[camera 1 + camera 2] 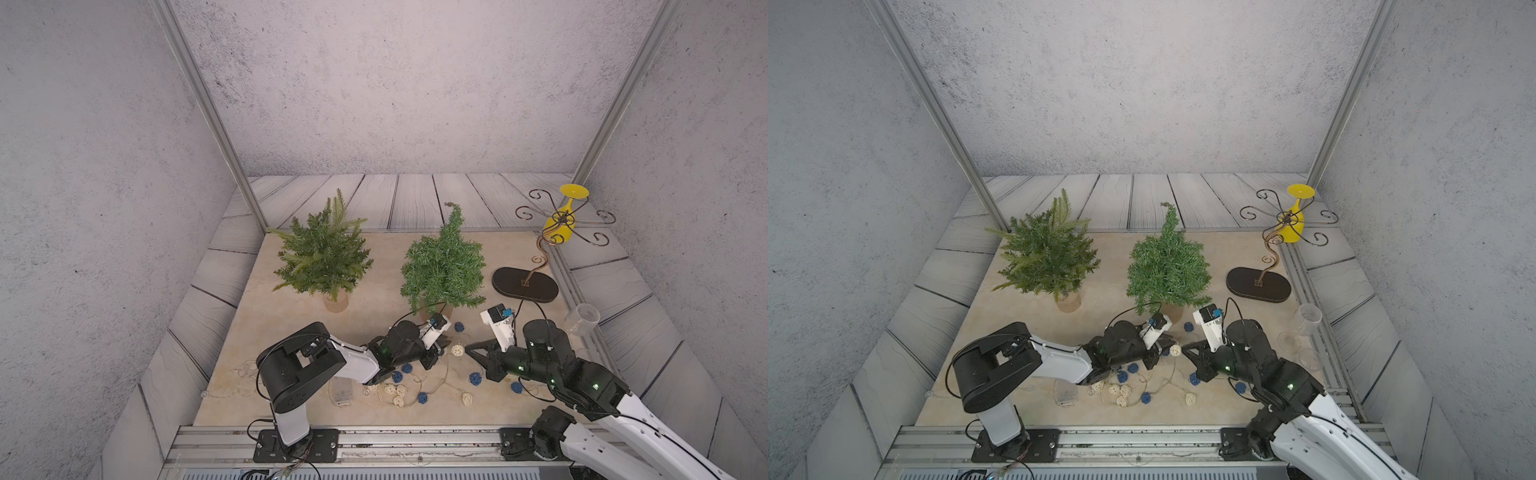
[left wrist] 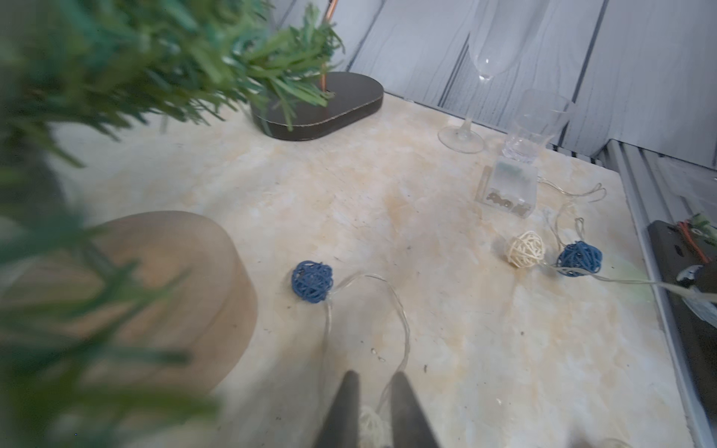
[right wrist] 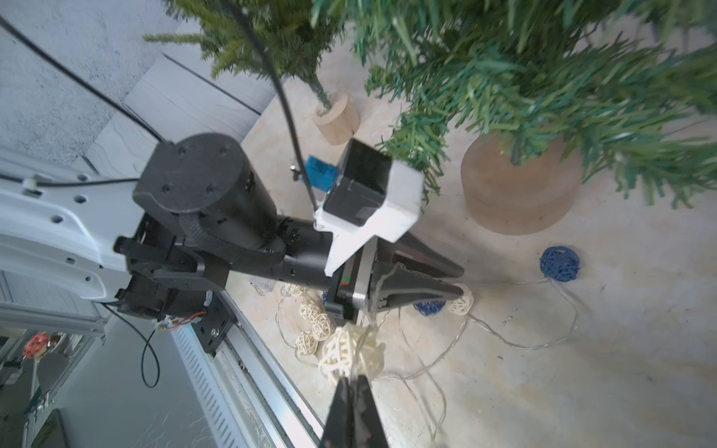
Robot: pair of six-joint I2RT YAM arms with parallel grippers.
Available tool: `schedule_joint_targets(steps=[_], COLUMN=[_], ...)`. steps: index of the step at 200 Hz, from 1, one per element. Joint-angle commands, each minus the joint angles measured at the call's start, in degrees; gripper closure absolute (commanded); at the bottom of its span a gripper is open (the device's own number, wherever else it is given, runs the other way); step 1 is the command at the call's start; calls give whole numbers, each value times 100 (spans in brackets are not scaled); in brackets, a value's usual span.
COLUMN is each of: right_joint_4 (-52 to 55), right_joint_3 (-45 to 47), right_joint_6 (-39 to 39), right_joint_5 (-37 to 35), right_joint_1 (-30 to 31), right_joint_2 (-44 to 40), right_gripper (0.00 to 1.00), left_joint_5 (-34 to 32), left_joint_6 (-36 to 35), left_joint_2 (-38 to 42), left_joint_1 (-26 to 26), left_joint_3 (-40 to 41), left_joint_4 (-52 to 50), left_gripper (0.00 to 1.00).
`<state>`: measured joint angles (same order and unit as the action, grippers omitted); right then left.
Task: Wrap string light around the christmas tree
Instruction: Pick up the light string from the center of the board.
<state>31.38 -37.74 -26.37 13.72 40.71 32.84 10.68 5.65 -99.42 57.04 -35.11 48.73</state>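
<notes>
We see the left claw (image 2: pixel 372 382) closed around a cream ball (image 2: pixel 368 428) of the string light (image 1: pixel 422 397). The right claw (image 3: pixel 352 382) is pinched closed on its wire, with its tips near the left claw's. The christmas tree (image 1: pixel 442 266) stands just beyond both claws. The rest of the string lies loose on the table (image 1: pixel 266 316) behind them, toward the arm bases.

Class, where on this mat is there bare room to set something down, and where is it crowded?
Bare: the mat between left tree and right tree, and between left tree and left arm. Crowded: front centre, strewn with string light; right edge, with stand and glasses.
</notes>
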Motion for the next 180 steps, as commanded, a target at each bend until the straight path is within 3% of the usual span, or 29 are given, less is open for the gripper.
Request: schedule_joint_targets(steps=[1, 39, 67, 98, 152, 180], right_joint_4=[101, 30, -326, -806, -696, -635], right_joint_3=[-25, -467, -915, -1247, -2308, -3056], right_joint_6=[-253, -191, -66, -37, 310, 447], right_joint_5=[-1073, -1812, -1403, -476, -372, 183], right_joint_1=[9, 10, 16, 42, 187, 184], right_joint_2=[-210, 95, 469, 1075, 1757, 2387], right_gripper=[100, 100, 100, 100, 100, 100], left_joint_5=[-391, -1025, -1504, -1638, -1614, -1597], left_joint_6=[36, -162, -236, -467, -486, -410], left_joint_2=[891, 3074, 4115, 4382, 4238, 4279], left_joint_1=[33, 83, 79, 72, 63, 65], left_joint_3=[201, 67, -321, -580, -659, -593], left_joint_4=[-85, -2186, -3417, -4060, -4181, -4144], left_gripper=[100, 100, 100, 100, 100, 99])
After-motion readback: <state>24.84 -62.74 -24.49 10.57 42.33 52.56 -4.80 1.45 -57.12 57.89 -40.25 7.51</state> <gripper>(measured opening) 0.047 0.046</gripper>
